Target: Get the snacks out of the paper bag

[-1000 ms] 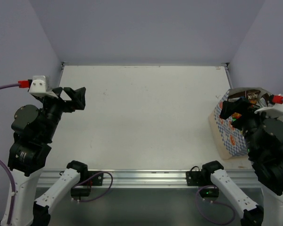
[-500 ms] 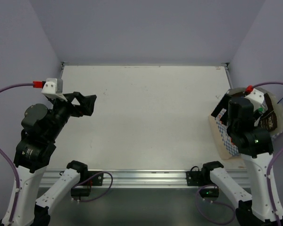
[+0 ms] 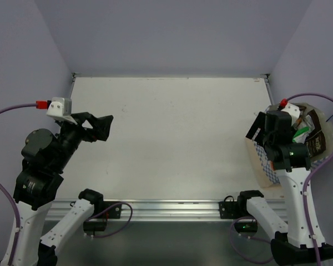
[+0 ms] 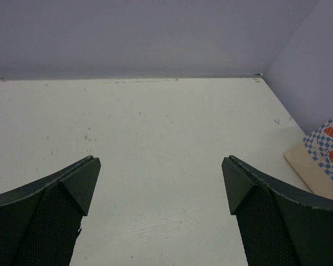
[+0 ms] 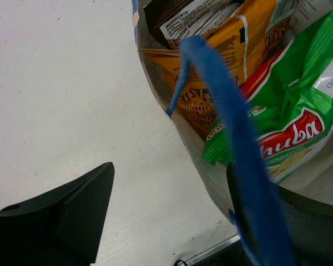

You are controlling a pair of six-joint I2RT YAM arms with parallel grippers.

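The paper bag [image 3: 265, 166], blue-and-white checked, stands at the table's right edge with its mouth up. In the right wrist view the snacks lie inside it: a green and white packet [image 5: 291, 119], an orange one [image 5: 233, 52] and a dark brown one [image 5: 175, 14]. A blue string handle [image 5: 225, 105] crosses in front of them. My right gripper [image 5: 169, 172] is open and straddles the bag's left wall, one finger outside over the table, the other inside, half hidden by the handle. My left gripper [image 4: 160, 163] hangs open and holds nothing over the table's left side.
Purple walls close in the white table [image 3: 172, 133] at the back and both sides. A metal rail [image 3: 166, 208] runs along the near edge. From above, a dark brown packet [image 3: 317, 141] shows in the bag mouth behind my right wrist.
My right arm has come down and swung its wrist over the bag's left wall, and the bag mouth has shifted. My left gripper has moved a little towards the table's middle.
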